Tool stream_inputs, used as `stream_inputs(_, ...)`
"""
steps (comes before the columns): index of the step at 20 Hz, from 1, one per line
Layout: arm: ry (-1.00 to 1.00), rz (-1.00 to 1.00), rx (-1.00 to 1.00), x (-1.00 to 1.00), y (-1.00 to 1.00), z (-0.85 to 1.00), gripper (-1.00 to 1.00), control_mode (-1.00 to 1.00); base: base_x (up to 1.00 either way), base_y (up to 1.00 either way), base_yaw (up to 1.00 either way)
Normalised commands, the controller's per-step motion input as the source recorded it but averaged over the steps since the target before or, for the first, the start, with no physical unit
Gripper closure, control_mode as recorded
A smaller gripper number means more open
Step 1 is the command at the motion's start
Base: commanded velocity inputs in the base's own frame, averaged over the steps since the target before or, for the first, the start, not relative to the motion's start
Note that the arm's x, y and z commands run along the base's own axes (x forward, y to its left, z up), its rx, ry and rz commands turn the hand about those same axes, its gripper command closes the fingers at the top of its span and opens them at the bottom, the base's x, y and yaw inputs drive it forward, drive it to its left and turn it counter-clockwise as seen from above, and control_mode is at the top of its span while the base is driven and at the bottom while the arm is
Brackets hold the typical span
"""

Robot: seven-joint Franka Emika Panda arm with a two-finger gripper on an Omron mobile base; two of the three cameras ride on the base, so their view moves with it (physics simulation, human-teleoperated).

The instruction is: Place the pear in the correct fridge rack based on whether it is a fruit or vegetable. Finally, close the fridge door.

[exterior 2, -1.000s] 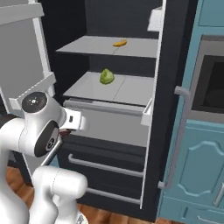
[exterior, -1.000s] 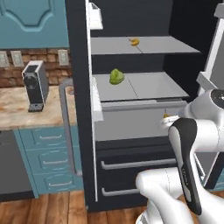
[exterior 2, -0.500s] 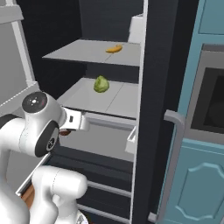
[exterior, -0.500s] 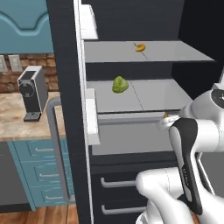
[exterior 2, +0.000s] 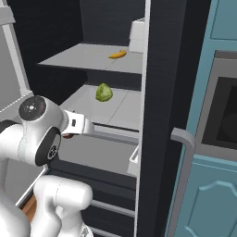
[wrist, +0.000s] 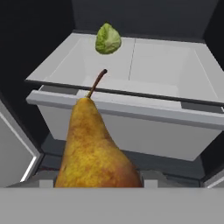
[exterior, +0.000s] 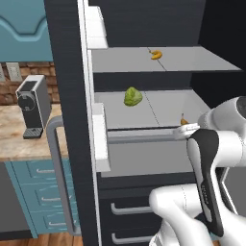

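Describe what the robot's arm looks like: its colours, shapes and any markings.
The arm is made of glossy white, rounded segments with dark grey to black bands at the joints. In the right base view, one joint ends in a round grey cap with a small centre dot. No cables show.

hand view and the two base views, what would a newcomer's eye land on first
The big golden-brown pear close up in the hand view, stem pointing at the open fridge. Behind it a green leafy vegetable lies on the lower grey shelf, and a yellow banana lies on the fridge rack above.
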Motion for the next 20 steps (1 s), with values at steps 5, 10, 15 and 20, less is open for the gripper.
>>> stream_inputs(5,-0.19,0.00,0.01,0.07,-0.05,0.89,1.00,-1.00,0.00,0.00,0.00)
stream_inputs(10,-0.06,-0.04,0.00,0.34,-0.23,0.79,1.00,-1.00,0.00,0.00,0.00)
stream_inputs(15,-0.11,-0.05,0.00,0.55,-0.23,0.35,1.00,-1.00,0.00,0.00,0.00)
stream_inputs(20,-0.15,-0.05,0.00,0.83,-0.24,0.27,1.00,-1.00,0.00,0.00,0.00)
